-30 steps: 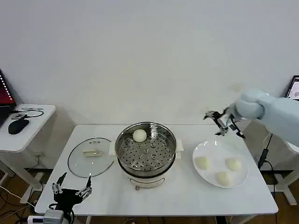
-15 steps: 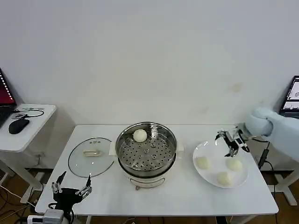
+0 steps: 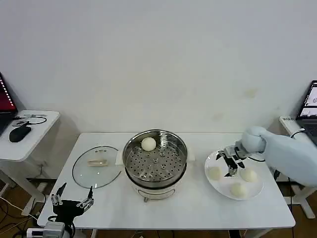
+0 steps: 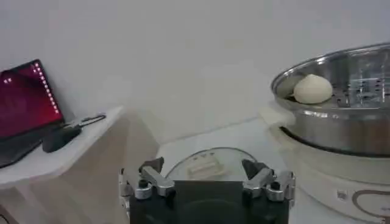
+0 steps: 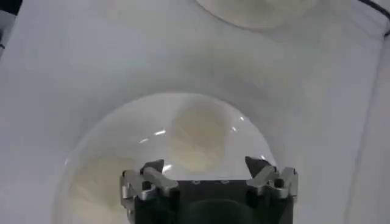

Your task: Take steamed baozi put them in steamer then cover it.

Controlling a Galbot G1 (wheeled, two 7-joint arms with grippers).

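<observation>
one bun in, three on the plate, lid still off

one steamed baozi [image 3: 148, 144] is seen lying on the perforated tray at the far side of the steamer [image 3: 154, 161], which stands at the middle of the table [image 3: 193, 208]. three more are found on the white plate [image 3: 220, 187] to the robot's right: one [image 3: 214, 172] nearest the steamer, one [image 3: 248, 175] farther right, one [image 3: 238, 189] at the near edge. the cover [image 3: 96, 166] is laid flat on the table just left of the steamer, handle up. by this count a quarter of the loading is judged done; three buns and the covering are left.

the right gripper [image 3: 229, 162] is held low over the plate, between the two farther buns, its jaws spread and nothing gripped. the left gripper [image 3: 72, 204] is parked at the near left edge of the table, jaws apart and empty.

from the head view the whole layout is given, but the gap under the right gripper is not. in the right wrist view a bun [image 5: 198, 135] is shown lying between the open fingers [image 5: 151, 176], not yet touched. in the left wrist view the steamer [image 4: 341, 122] is seen from the side, with the loaded bun [image 4: 313, 89] resting against its far wall, and the cover [image 4: 204, 165] is seen just beyond the gripper
</observation>
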